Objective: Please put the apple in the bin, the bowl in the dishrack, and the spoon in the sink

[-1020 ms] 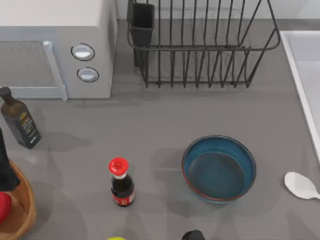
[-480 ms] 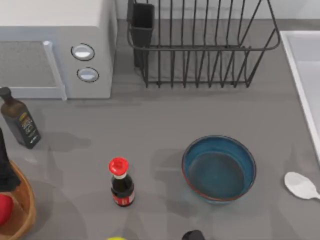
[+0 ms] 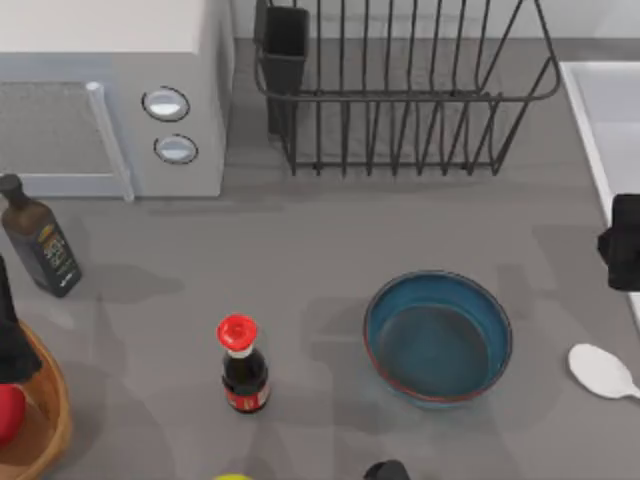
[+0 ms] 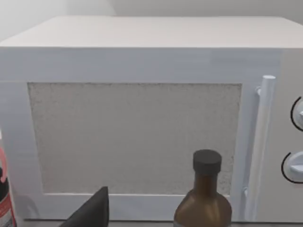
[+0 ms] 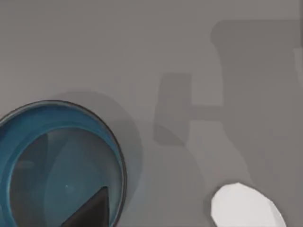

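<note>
A: Where are the things of the task?

B: The apple [image 3: 6,412] is at the left edge of the table [image 3: 300,250], inside the bin [image 3: 48,425]. The bowl [image 3: 438,337] stands upright on the table, in front of the dishrack [image 3: 400,90] and well apart from it. The spoon [image 3: 600,370] lies on the table to the right of the bowl, near it but not touching. The sink [image 3: 605,130] is at the right edge, beside the dishrack.

A: And the arms?

B: The left claw [image 3: 12,335] is over the bin, just beside the apple. If it is spread or pressed together, I cannot tell. The right arm [image 3: 622,255] comes in at the right edge, between the sink and the spoon. Its claw state I also cannot tell.

A: What else stands there?

B: A microwave [image 3: 110,90] at the back left, a dark bottle [image 3: 38,240] before it, and a red-capped sauce bottle [image 3: 243,365] left of the bowl.
</note>
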Motion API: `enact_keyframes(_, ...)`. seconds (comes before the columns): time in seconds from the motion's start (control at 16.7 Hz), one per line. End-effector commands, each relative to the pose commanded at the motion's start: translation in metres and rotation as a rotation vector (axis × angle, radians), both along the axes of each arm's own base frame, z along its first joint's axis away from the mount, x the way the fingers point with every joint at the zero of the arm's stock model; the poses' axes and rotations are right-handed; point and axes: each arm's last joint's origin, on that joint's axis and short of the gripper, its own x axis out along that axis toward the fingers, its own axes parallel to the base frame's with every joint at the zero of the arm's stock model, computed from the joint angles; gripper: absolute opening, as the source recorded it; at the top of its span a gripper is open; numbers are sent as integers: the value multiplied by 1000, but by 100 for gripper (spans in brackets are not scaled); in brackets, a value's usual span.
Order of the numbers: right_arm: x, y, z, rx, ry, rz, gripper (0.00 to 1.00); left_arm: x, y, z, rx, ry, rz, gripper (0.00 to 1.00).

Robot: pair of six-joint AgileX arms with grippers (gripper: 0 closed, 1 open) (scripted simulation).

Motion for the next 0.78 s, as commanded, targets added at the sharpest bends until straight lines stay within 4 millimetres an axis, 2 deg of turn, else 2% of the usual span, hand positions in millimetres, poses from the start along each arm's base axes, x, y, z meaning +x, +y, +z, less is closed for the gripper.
enact_keyframes(0.18,38,32,1,-42,245,9,100,0,0,0,0,0,0,100)
enact_keyframes(0.42,77,75,-15,-127,499,5,100,0,0,0,0,0,0,100)
enact_keyframes(0.6,93,97,-28,-179,611,-2,100,0,0,0,0,0,0,100)
enact_keyframes(0.78,97,104,-32,-198,645,-5,100,0,0,0,0,0,0,100)
